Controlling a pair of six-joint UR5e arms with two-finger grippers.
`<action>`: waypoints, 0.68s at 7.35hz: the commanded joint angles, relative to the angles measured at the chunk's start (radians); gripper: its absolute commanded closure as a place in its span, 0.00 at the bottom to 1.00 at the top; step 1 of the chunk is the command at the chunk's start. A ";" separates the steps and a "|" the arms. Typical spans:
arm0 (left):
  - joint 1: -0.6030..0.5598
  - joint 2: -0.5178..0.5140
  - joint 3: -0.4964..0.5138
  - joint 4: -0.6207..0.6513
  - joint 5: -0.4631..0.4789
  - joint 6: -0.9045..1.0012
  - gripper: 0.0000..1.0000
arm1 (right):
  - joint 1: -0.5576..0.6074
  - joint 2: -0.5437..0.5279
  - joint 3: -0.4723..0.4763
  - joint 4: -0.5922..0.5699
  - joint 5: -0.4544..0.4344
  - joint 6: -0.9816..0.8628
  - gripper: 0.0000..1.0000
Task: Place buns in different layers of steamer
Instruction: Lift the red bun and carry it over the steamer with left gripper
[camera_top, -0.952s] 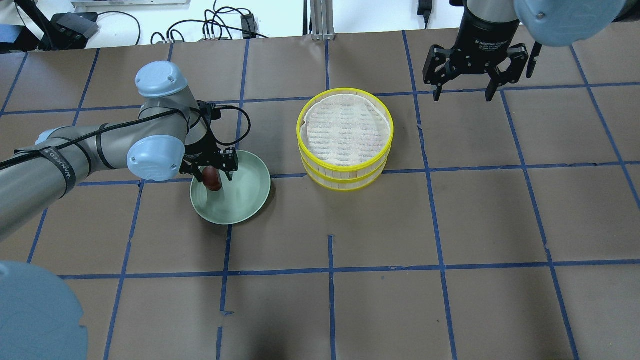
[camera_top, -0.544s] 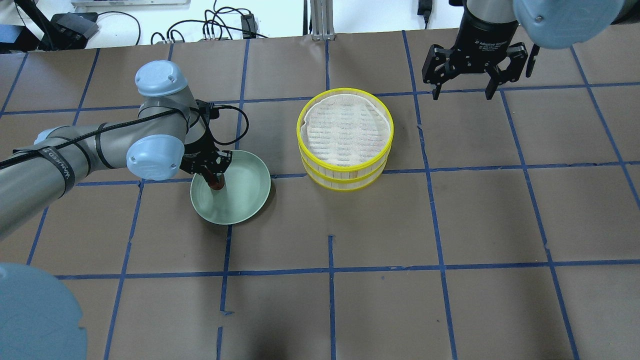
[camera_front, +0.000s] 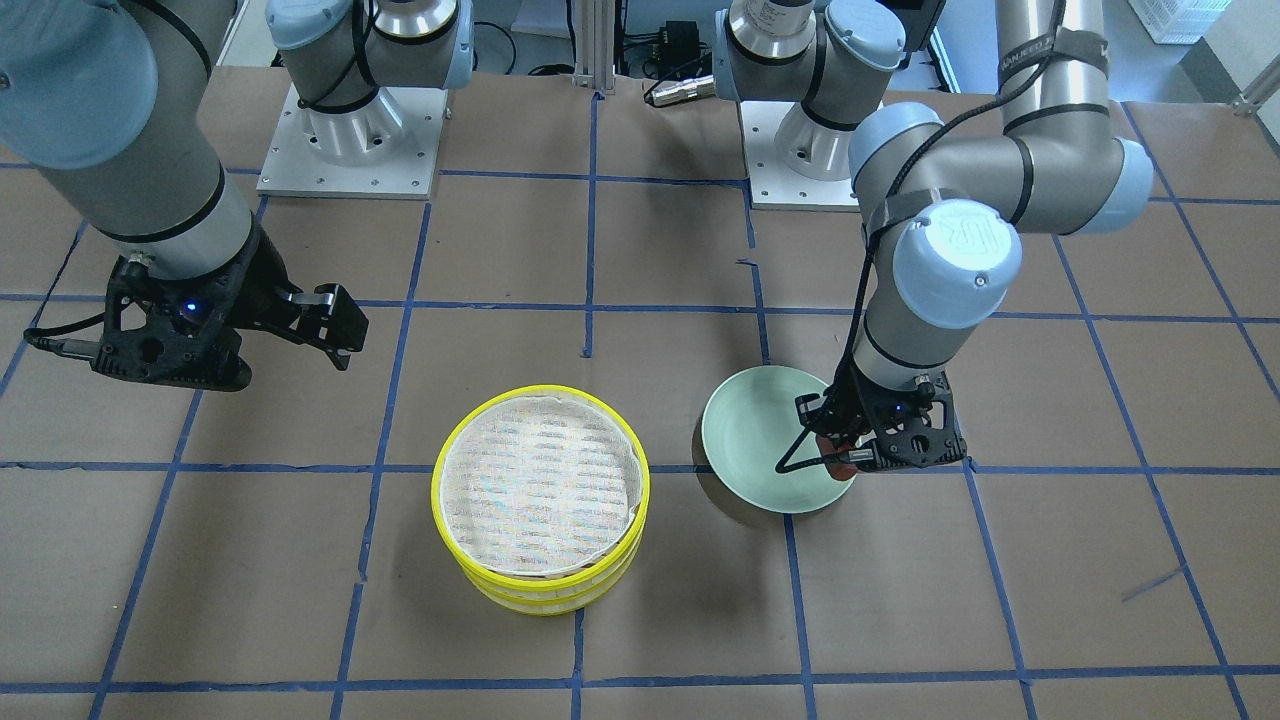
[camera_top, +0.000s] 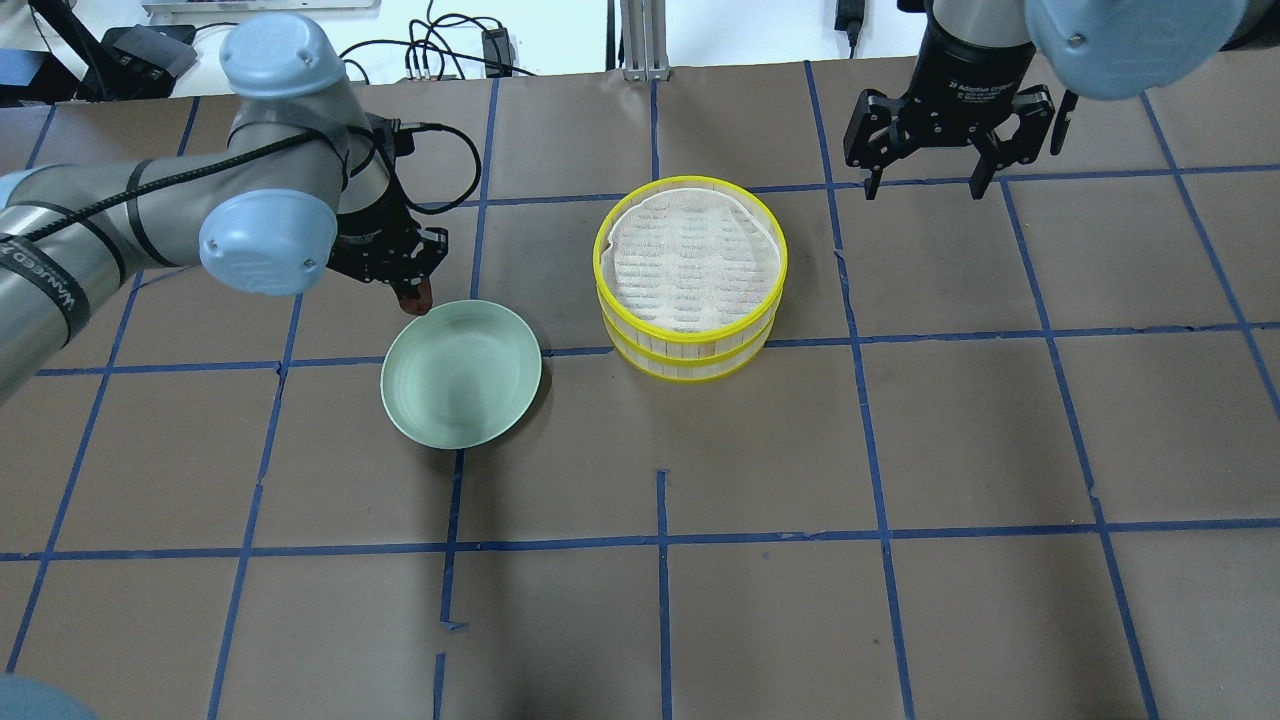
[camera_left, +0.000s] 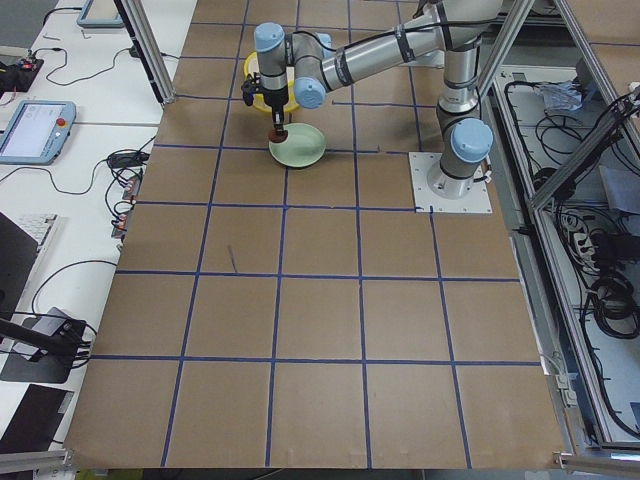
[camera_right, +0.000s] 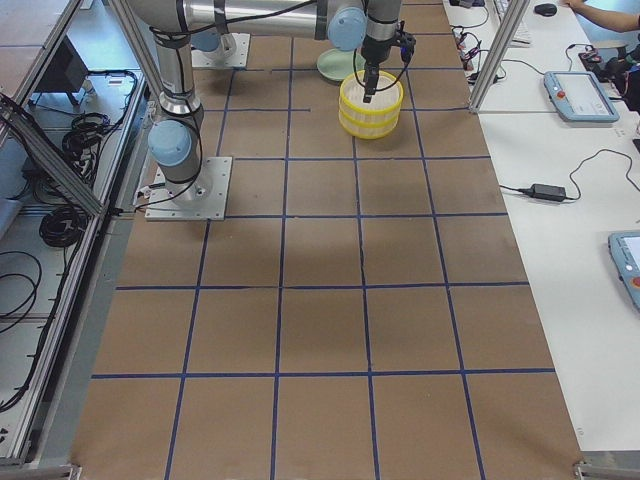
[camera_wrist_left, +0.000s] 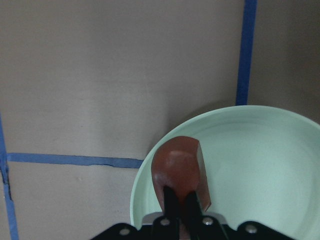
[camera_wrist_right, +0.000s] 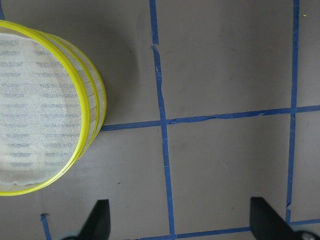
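**Brown bun gripped at bowl's edge**

Brown paper covers the table (camera_top: 900, 450), marked into squares by blue tape (camera_top: 660, 540). Black cables (camera_top: 430, 50) lie on the white surface along the top edge of the overhead view.

Left of centre in that view sits a pale green bowl (camera_top: 470, 385), showing only its smooth inside. The left gripper (camera_top: 410, 290) hangs at the bowl's upper-left rim, pointing down, jaws closed on the reddish-brown bun (camera_wrist_left: 177, 165). In the wrist view the bun sits over the bowl, just inside the rim. It does not touch the rim.

Two yellow-rimmed trays (camera_top: 690, 350) stand stacked just right of the bowl, near but apart from it, at centre frame. The top tray shows its whitish woven liner (camera_top: 690, 255); the lower tray's inside is hidden by the one above.

The right gripper (camera_top: 925, 178) hangs at upper right, well apart from the trays, jaws spread wide and holding nothing. Nothing stands between the bun and the trays.
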 joint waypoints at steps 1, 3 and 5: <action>-0.116 0.020 0.103 -0.019 -0.122 -0.190 0.83 | -0.001 -0.001 0.002 0.000 0.002 0.002 0.01; -0.234 -0.033 0.129 0.128 -0.308 -0.407 0.83 | -0.001 -0.009 -0.001 -0.016 -0.003 -0.001 0.01; -0.304 -0.127 0.131 0.304 -0.356 -0.498 0.78 | -0.001 -0.012 0.002 -0.015 -0.001 -0.001 0.00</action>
